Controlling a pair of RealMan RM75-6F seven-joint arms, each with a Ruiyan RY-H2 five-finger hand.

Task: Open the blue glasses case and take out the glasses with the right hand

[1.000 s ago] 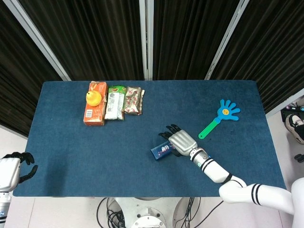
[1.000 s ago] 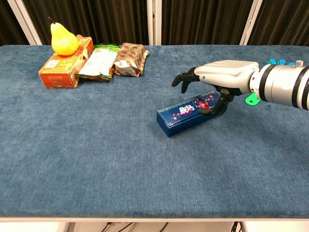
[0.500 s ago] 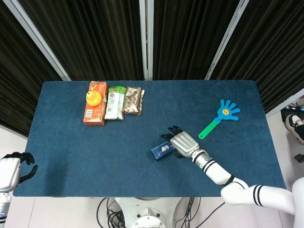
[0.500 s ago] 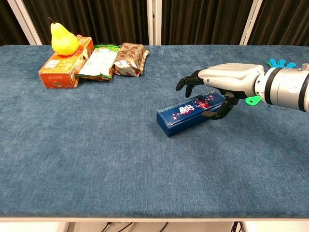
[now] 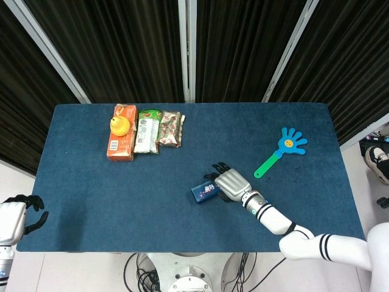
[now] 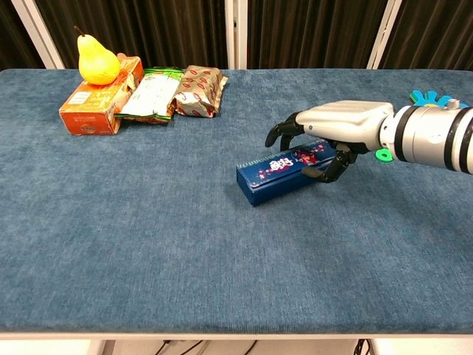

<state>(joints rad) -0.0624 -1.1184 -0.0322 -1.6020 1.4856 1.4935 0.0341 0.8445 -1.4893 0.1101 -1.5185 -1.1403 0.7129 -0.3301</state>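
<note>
- Blue glasses case point(image 6: 283, 168): lying lid-up on the worktop point(image 6: 148, 222) right of centre, slightly slid toward the robot's left compared with half a second ago, near end now a touch further from the clapper side.
- Still closed; no gap visible along the lid seam in the chest view, no glasses in sight.
- Right hand point(image 6: 336, 126) draped over the far end of the case, palm down, fingers point(image 6: 279, 132) curled over the far long edge and thumb hooked against the near side face; lower and closer on the case than a second ago.
- Looks like a loose clamp across the case's width, not yet a prying grip; exact contact under the palm hidden.
- Meaning for the task, as a judgement: approach finished, purchase on the case being settled, opening not begun; sliding of the case suggests pushing without a counter-hold, so lid may be hard to lift one-handed.
- Left hand point(image 5: 18, 214) off the worktop's near left corner in the head view, fingers curled inward, nothing in them.
- Blue hand clapper point(image 5: 282, 148) well apart to the right, untouched.
</note>
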